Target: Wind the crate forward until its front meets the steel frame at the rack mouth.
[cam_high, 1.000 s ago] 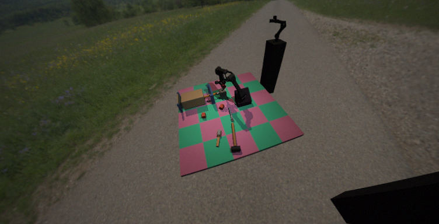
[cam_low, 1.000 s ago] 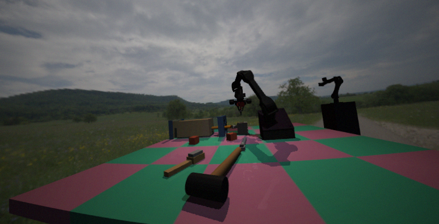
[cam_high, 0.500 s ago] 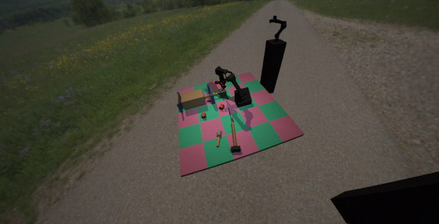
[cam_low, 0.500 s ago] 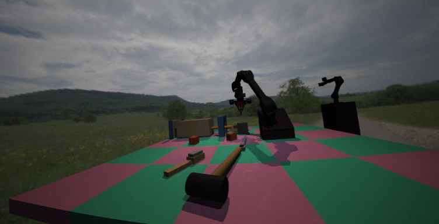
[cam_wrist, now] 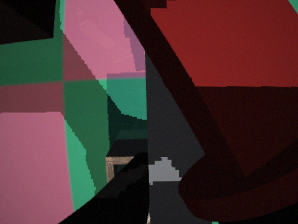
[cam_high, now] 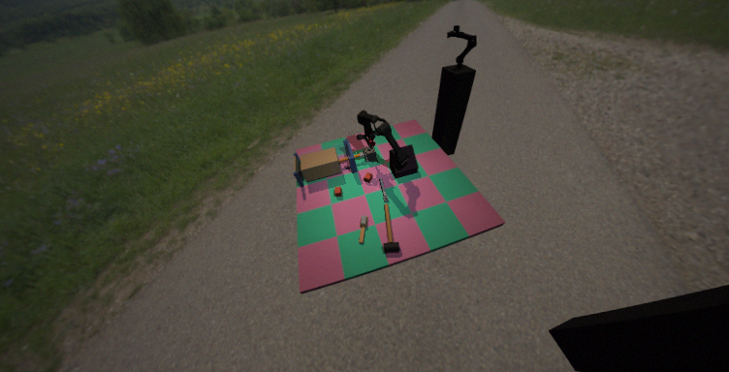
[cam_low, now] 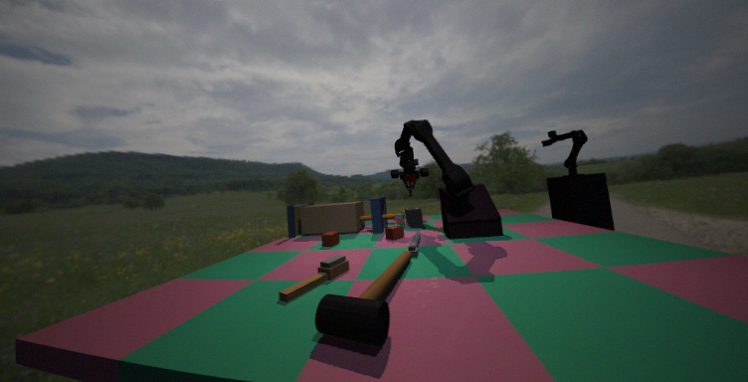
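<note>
Your fingers were clamped on the red winch handle (cam_low: 409,180), gripper (cam_low: 409,186) above the winch (cam_low: 414,217); 1 crate (cam_low: 330,217) sat inside the cubby (cam_low: 376,215).

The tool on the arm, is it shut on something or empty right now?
Shut on something. The tool hangs above the grey winch, gripping a dark red piece with a point beneath; presumably the winch handle, though too small to confirm.
</note>
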